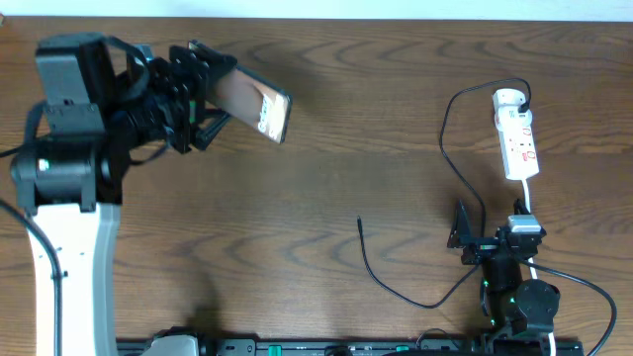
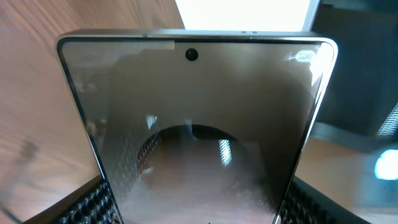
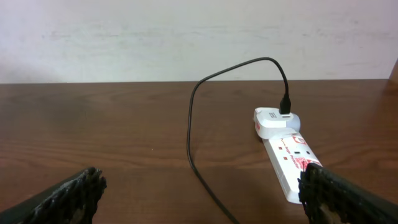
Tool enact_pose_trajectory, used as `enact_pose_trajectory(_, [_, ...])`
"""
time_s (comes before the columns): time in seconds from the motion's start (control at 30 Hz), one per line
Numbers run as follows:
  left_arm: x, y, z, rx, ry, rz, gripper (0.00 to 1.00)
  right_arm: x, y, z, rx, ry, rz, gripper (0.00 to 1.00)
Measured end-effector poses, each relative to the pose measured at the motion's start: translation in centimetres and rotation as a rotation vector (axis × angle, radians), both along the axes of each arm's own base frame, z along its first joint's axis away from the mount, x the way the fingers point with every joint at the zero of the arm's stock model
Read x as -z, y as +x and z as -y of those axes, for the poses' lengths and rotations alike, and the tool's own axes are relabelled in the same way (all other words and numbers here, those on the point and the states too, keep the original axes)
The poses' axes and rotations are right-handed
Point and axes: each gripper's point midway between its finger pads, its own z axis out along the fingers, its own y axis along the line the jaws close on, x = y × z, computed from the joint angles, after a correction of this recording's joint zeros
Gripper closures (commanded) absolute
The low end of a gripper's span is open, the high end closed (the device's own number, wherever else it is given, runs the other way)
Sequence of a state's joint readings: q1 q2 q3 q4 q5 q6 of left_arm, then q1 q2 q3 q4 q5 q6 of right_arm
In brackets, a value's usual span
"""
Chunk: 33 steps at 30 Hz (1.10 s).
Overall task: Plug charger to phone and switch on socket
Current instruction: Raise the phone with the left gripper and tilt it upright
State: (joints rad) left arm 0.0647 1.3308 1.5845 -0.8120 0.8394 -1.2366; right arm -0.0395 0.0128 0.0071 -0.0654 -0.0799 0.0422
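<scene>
My left gripper (image 1: 203, 94) is shut on the phone (image 1: 255, 102), which is lifted off the table and tilted at the upper left. In the left wrist view the phone's glossy face (image 2: 199, 124) fills the frame between the finger pads. The socket (image 1: 516, 133) lies at the far right, also seen in the right wrist view (image 3: 287, 154), with a white adapter plugged in at its far end. The black charger cable (image 1: 450, 148) runs from that adapter in a loop to its free plug tip (image 1: 360, 222) on the table. My right gripper (image 1: 473, 237) is open and empty, just near of the socket.
The white cord (image 1: 527, 203) leaves the socket's near end toward the right arm's base. The charger cable (image 3: 193, 143) crosses the table between the right fingers. A pale wall stands behind the table's far edge.
</scene>
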Motion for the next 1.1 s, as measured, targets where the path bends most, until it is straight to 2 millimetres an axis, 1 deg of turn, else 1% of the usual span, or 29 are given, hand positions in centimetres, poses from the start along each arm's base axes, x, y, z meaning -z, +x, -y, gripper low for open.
enact_pose_trajectory(0.17, [0.5, 0.7, -0.2, 0.019, -0.237, -0.181, 0.92, 0.0, 0.0, 0.0, 0.0, 0.0, 0.0, 0.01])
enact_pose_trajectory(0.27, [0.4, 0.8, -0.2, 0.042, -0.366, -0.287, 0.93, 0.0, 0.0, 0.0, 0.0, 0.0, 0.0, 0.01])
enact_pose_trajectory(0.33, [0.2, 0.7, -0.1, 0.053, -0.426, -0.336, 0.92, 0.0, 0.0, 0.0, 0.0, 0.0, 0.0, 0.01])
enact_pose_trajectory(0.5, [-1.1, 0.5, 0.1, 0.084, -0.511, -0.371, 0.92, 0.0, 0.0, 0.0, 0.0, 0.0, 0.0, 0.01])
enact_pose_trajectory(0.63, [-1.3, 0.3, 0.2, 0.092, -0.535, -0.394, 0.93, 0.0, 0.0, 0.0, 0.0, 0.0, 0.0, 0.01])
enact_pose_trajectory(0.87, [-1.7, 0.7, 0.2, 0.094, -0.529, -0.365, 0.93, 0.0, 0.0, 0.0, 0.0, 0.0, 0.0, 0.01])
enact_pose_trajectory(1.03, [-0.7, 1.8, -0.7, 0.061, -0.4, -0.236, 0.93, 0.0, 0.0, 0.0, 0.0, 0.0, 0.0, 0.01])
enact_pose_trajectory(1.1, [0.4, 2.2, -1.3, 0.039, -0.298, -0.176, 0.93, 0.0, 0.0, 0.0, 0.0, 0.0, 0.0, 0.01])
